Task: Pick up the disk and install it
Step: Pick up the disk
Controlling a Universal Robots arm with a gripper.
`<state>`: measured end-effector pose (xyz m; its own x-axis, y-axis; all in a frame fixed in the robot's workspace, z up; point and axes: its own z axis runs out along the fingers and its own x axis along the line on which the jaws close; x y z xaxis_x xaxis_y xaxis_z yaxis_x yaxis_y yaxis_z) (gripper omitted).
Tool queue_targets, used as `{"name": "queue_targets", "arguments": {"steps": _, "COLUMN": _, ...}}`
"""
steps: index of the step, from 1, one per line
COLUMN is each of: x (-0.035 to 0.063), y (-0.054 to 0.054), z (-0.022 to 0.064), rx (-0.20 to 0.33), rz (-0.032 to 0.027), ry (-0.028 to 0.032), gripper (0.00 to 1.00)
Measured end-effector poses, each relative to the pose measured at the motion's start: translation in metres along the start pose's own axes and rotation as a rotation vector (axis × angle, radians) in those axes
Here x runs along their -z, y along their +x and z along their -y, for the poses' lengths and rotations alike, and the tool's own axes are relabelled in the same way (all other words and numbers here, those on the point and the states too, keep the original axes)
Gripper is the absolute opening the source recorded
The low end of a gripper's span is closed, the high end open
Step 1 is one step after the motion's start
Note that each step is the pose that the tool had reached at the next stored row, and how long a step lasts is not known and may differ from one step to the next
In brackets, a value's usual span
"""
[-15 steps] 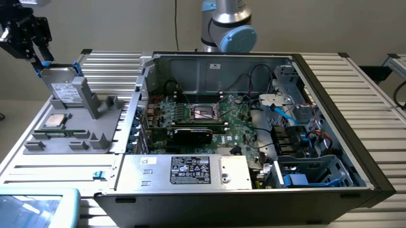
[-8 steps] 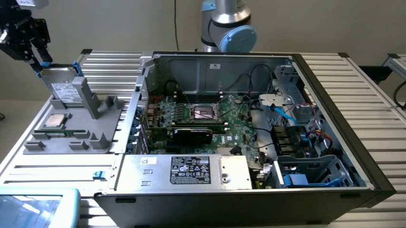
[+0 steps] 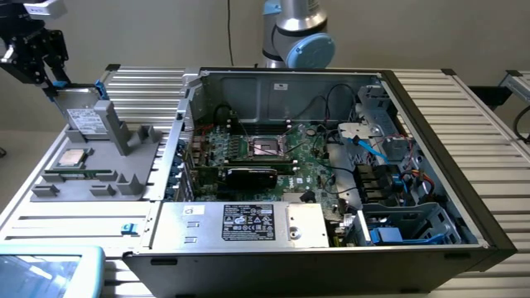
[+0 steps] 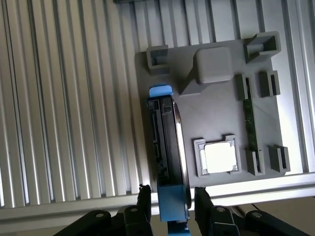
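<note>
Disk (image 3: 83, 118) upright in tray (image 3: 141, 180), fingers (image 4: 144, 199) spread

Exterior view: one disk stands on edge in one grey tray, at nine o'clock from the open computer (image 3: 290, 93). Its white label is too small to read. One chip (image 3: 73, 158) and one memory stick (image 3: 79, 172) lie at six o'clock from it. The gripper (image 3: 48, 73) is at its eleven o'clock.

Wrist view: two fingers straddle the disk's blue bracket end, with narrow gaps on both sides.
</note>
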<state>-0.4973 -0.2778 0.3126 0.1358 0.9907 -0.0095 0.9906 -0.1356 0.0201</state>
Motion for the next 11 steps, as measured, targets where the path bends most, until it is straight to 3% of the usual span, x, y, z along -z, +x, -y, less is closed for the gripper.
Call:
{"name": "queue_targets", "arguments": {"steps": 5, "x": -0.0071, "y": -0.0013, "z": -0.0009, "rx": 0.000, "rz": -0.0001, "ry": 0.0001, "gripper": 0.48}}
{"name": "queue_targets", "arguments": {"steps": 11, "x": -0.0090, "y": -0.0016, "z": -0.0051, "rx": 0.000, "rz": -0.0001, "ry": 0.0000, "gripper": 0.48}}
